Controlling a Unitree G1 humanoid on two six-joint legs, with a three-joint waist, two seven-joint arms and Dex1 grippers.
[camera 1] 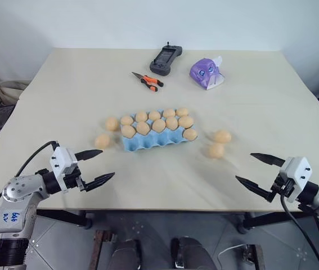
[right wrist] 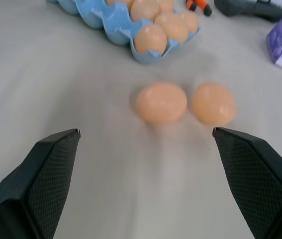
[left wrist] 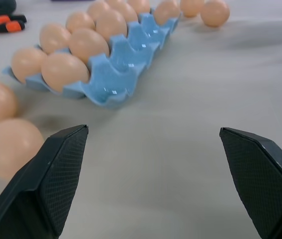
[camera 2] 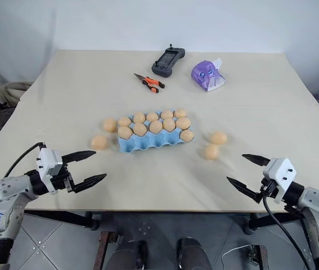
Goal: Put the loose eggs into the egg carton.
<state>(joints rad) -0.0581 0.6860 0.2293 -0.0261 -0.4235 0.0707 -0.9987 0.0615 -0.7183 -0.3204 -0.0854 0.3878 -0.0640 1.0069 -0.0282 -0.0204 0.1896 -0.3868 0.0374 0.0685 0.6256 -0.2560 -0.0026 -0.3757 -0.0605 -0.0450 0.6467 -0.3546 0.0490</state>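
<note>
Eleven eggs sat in the egg carton (camera 1: 148, 143), its near row mostly unfilled; four loose eggs (camera 1: 218, 150) lay on the bench (camera 1: 272, 107). Left hand (camera 1: 98, 167) and right hand (camera 1: 252, 169) hovered released, empty.

Both arms reach forward over the near edge, each angled inward toward the other. The left gripper (camera 1: 96, 166) has its two black fingers spread wide, tips pointing forward and to the right, nothing between the jaws. The right gripper (camera 1: 260, 169) mirrors it, fingers splayed and pointing forward and to the left, the gap between them empty. Both seem to hover just above the surface, though contact is hard to judge.
</note>
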